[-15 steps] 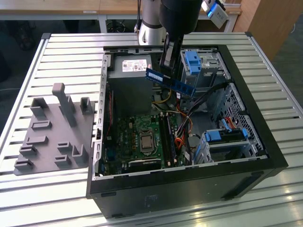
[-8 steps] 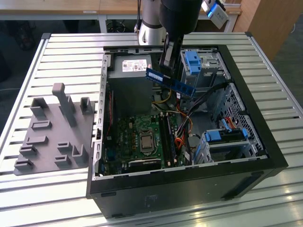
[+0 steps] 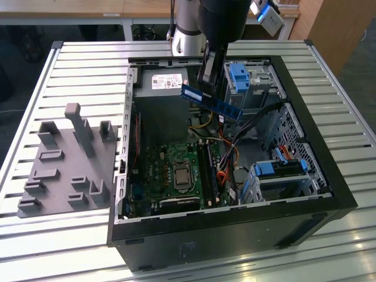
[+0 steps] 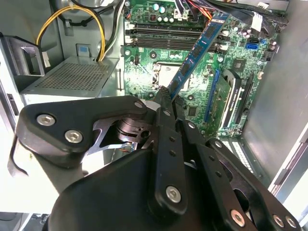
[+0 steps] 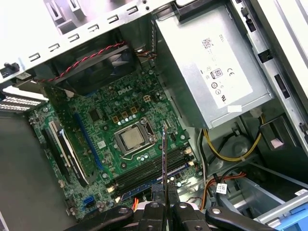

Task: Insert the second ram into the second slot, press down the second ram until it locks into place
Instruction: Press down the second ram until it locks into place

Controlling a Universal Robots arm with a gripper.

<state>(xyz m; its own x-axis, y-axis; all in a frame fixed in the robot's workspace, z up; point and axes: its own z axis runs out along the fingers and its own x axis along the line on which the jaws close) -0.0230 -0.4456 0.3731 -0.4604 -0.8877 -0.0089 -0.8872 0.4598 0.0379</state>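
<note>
My gripper (image 3: pixel 207 88) is shut on the second ram (image 3: pixel 212 101), a long blue stick with black chips. I hold it tilted in the air over the open computer case, near the power supply and well above the motherboard (image 3: pixel 170 170). In the second wrist view the ram (image 4: pixel 197 53) sticks out from the gripper (image 4: pixel 166 98) across the board. In the first wrist view the ram (image 5: pixel 164 154) shows edge-on above the gripper (image 5: pixel 163 204). The long memory slots (image 3: pixel 207 170) (image 5: pixel 149 174) (image 4: pixel 163 41) lie beside the processor socket (image 5: pixel 131 138). I cannot tell which slot is the second.
The black case (image 3: pixel 235 235) lies open on a slatted metal table (image 3: pixel 76 64). A grey power supply (image 3: pixel 161 82), blue drive cages (image 3: pixel 282 167) and loose cables (image 3: pixel 226 161) crowd the board. A grey fixture plate (image 3: pixel 64 164) with upright holders sits at the exterior view's left.
</note>
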